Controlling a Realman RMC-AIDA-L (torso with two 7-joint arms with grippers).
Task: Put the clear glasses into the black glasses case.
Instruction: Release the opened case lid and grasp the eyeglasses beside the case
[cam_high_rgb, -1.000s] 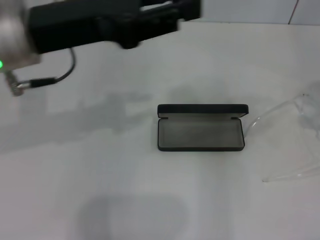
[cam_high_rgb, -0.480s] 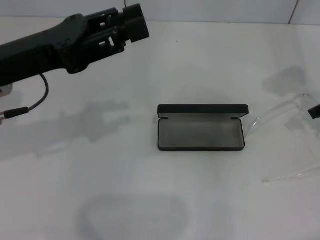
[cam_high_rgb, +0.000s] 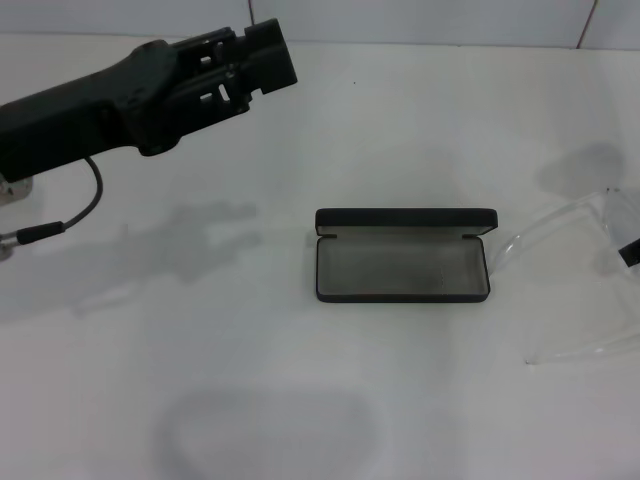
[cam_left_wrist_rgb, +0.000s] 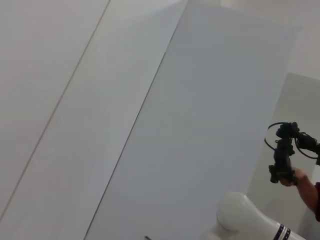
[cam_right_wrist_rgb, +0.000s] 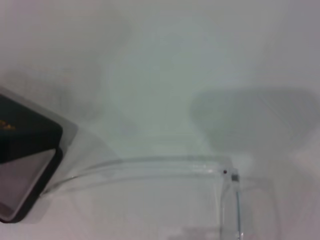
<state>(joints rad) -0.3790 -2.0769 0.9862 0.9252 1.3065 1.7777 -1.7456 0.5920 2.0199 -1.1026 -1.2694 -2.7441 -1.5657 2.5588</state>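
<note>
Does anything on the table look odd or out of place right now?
Nothing stands out. The black glasses case lies open and empty, and the clear glasses rest on the table beside it, arms unfolded. The left hand hangs far off.

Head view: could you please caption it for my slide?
Open slim black hinged glasses case on white table, transparent plastic glasses lying beside it.

- A white table (cam_high_rgb: 300, 400) is seen.
- The black glasses case (cam_high_rgb: 402, 255) is laid open on it, mid-table.
- The clear glasses (cam_high_rgb: 585, 285) are rested just beside the case.
</note>
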